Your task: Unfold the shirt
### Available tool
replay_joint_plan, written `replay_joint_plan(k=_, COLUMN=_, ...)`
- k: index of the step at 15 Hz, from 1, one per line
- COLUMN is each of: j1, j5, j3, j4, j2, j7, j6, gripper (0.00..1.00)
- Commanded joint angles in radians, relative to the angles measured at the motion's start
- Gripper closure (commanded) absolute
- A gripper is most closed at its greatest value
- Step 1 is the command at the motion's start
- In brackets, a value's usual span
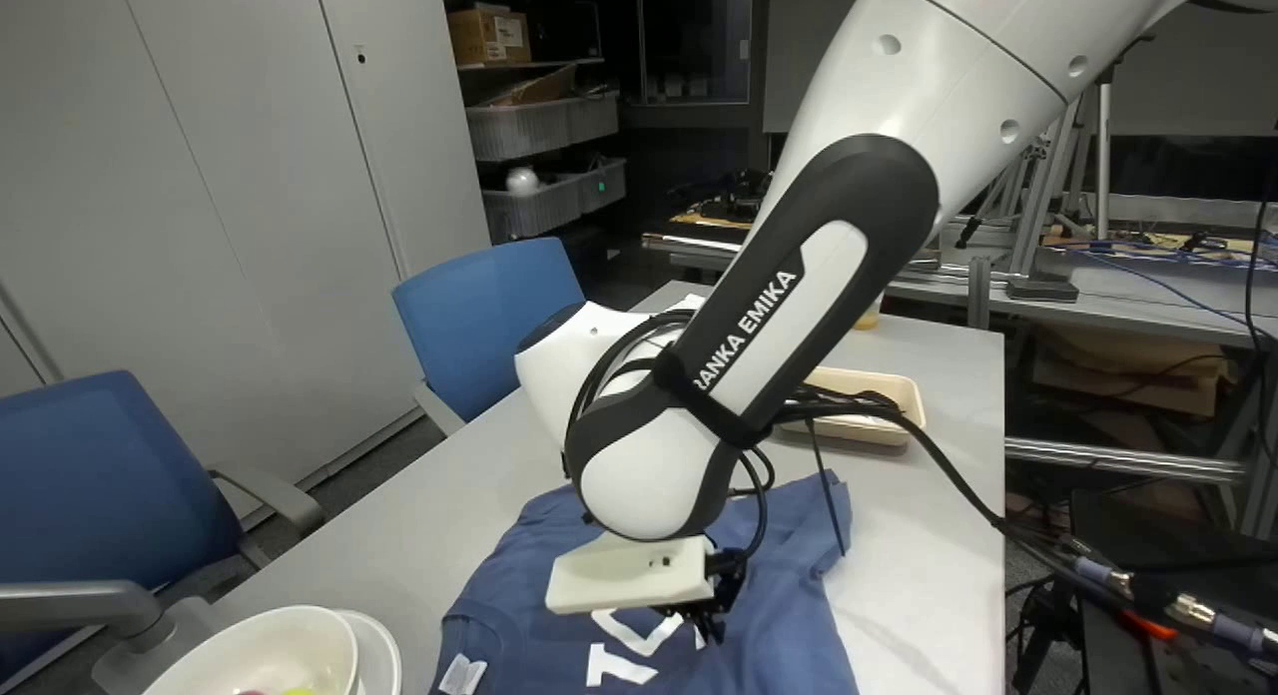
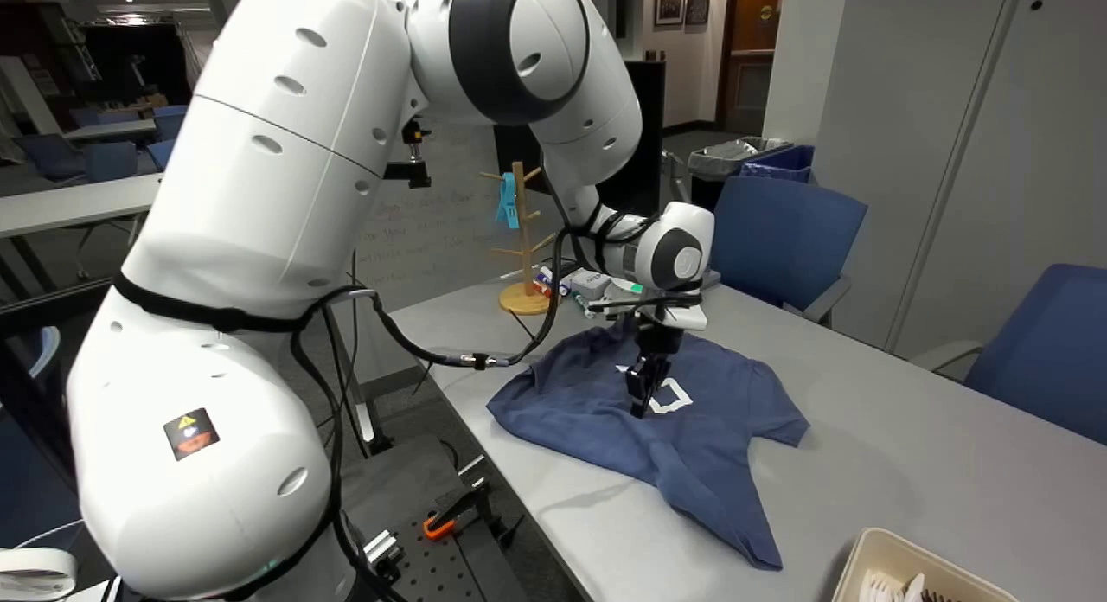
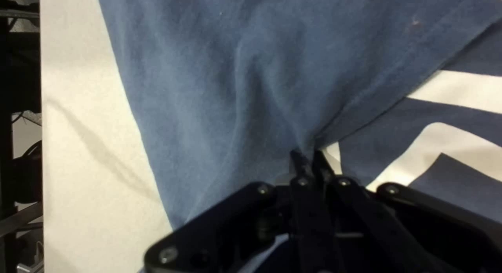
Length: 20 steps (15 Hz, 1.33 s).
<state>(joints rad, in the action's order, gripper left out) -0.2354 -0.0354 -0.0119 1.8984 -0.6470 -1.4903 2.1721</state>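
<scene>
Gripper, low in the wrist view, is pinching an edge of the shirt filling the upper middle, its cloth likely soft, light and best held by that edge.

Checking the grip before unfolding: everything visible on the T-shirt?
The navy-blue T-shirt is soft-looking, wrinkled cloth with a small white patch and white lettering, partly covered by a folded-over flap. It lies on the pale table, one apparent sleeve spread outward. The gripper is shut on the flap's edge, where cloth bunches.
</scene>
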Motion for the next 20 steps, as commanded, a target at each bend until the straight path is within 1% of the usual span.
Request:
replay_joint_plan(k=1, j1=-0.029, j5=-0.044, j3=-0.026, j4=0.016, j2=0.03, j7=-0.018, j6=0.011, gripper=0.99)
replay_joint_plan(k=3, j1=-0.032, j5=-0.093, j3=-0.042, j4=0.057, j2=0.069, j7=-0.009, j6=0.019, gripper=0.99)
replay_joint_plan(k=6, j1=-0.015, j5=-0.142, j3=-0.056, j4=0.127, j2=0.123, j7=0.006, j6=0.026, gripper=0.99)
replay_joint_plan(k=10, j1=-0.011, j5=-0.198, j3=-0.084, j4=0.194, j2=0.174, j7=-0.023, j6=0.054, gripper=0.99)
replay_joint_plan(k=15, j1=-0.003, j5=-0.233, j3=-0.091, j4=0.239, j2=0.21, j7=-0.014, j6=0.061, gripper=0.99)
replay_joint_plan(k=20, j1=-0.008, j5=-0.326, j3=-0.099, j4=0.256, j2=0.226, j7=-0.016, j6=0.053, gripper=0.99)
